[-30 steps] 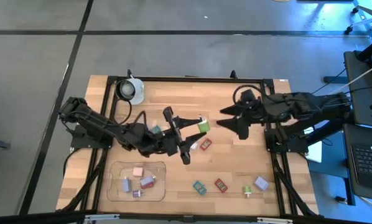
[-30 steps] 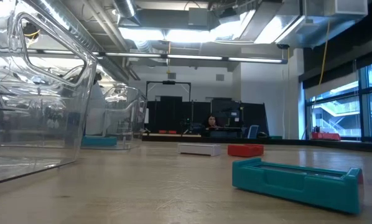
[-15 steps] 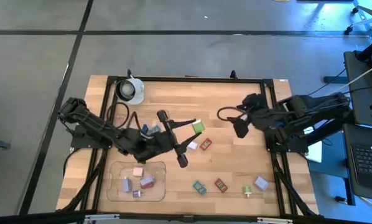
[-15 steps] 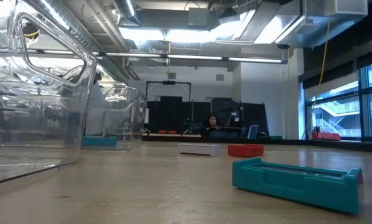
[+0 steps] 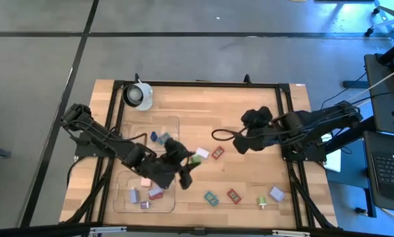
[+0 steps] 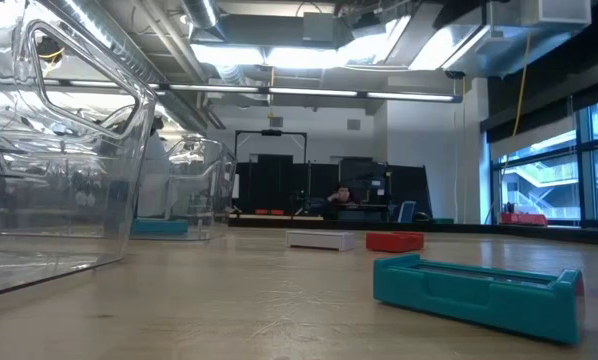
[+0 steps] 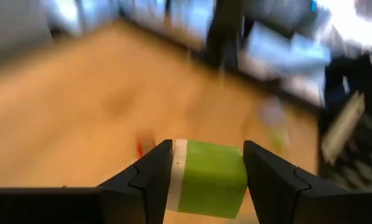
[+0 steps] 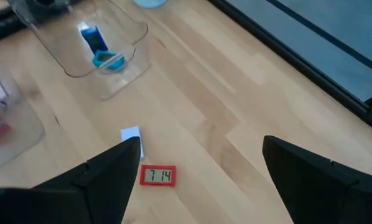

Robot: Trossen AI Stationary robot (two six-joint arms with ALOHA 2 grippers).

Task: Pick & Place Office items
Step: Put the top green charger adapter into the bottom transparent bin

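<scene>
My left gripper [image 5: 188, 164] is shut on a green block with a white side [image 7: 208, 177], held above the table beside the near-left clear tray [image 5: 126, 197]. My right gripper [image 8: 201, 180] stands open above the table's middle, with nothing between its fingers. Below it lie a red piece with a small display [image 8: 158, 176] and a white piece [image 8: 131, 135]. More office items lie along the near edge: a teal one [image 5: 211, 197], a red one [image 5: 234, 195], a green-white one [image 5: 262, 202] and a lavender one [image 5: 277, 193]. My left gripper pinches the green block by two opposite sides [image 7: 236, 180] between its two fingers [image 7: 150, 177]. The fingers come slanting down from the table's left. The block is lifted clear of the table.
The near-left tray holds pink, lavender and red pieces [image 5: 149, 189]. A second clear tray [image 5: 169, 122] farther back holds blue pieces [image 8: 97, 46]. A white round cup [image 5: 138, 95] stands at the far left corner. In the low view the trays' walls [image 6: 69, 170] rise at the left.
My left gripper has sunk and gone toward the near-left tray, rolling about its own line and tipping downward, with the green block still between its fingers. My right gripper has come down, tipping its fingers downward, still open.
</scene>
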